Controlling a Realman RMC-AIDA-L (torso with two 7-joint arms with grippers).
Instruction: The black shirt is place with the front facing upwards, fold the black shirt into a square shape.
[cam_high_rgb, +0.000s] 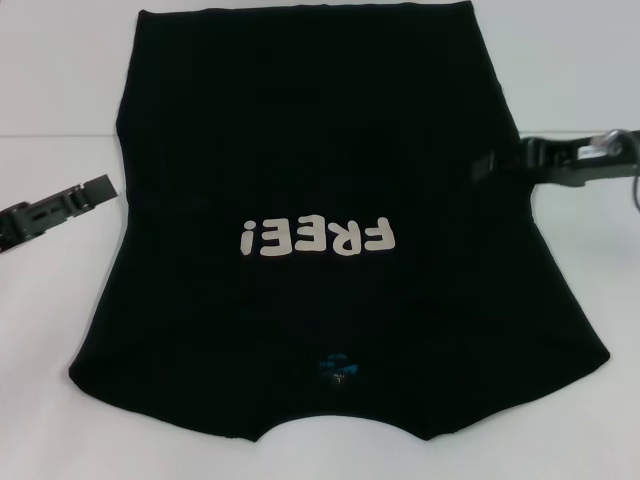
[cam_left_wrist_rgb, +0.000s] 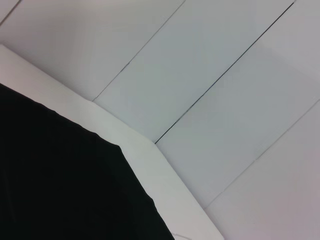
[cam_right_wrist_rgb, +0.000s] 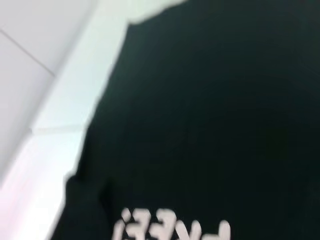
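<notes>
**Op:** Status on the shirt?

**Me:** The black shirt (cam_high_rgb: 320, 190) lies flat on the white table (cam_high_rgb: 60, 60), front up. The off-white "FREE!" lettering (cam_high_rgb: 318, 236) reads upside down from my head camera. Collar with the blue neck label (cam_high_rgb: 335, 368) is at the near edge, hem at the far edge. Sleeves look tucked in already, so the outline is a tall trapezoid, wider at the shoulders.

**Op:** Left arm?

**Me:** My left gripper (cam_high_rgb: 95, 190) hovers high at the shirt's left edge, about mid-length, just beside the cloth. It isn't touching. Jaw state: can't tell, only the dark side profile shows. The left wrist camera gives me a corner of the black shirt (cam_left_wrist_rgb: 60, 185) on the table (cam_left_wrist_rgb: 150, 170), with pale panels (cam_left_wrist_rgb: 225, 100) beyond it. No fingers in that view.

**Op:** Right arm?

**Me:** My right gripper (cam_high_rgb: 492, 162) is at the right edge of the shirt, a bit farther up than the left one, tip over the cloth. It blends into the black, so I can't tell if the jaws are wide, narrow or pinching fabric. The right wrist camera shows the shirt (cam_right_wrist_rgb: 210, 110) and part of the lettering (cam_right_wrist_rgb: 170, 227), blurred, table edge (cam_right_wrist_rgb: 75, 110) alongside.
</notes>
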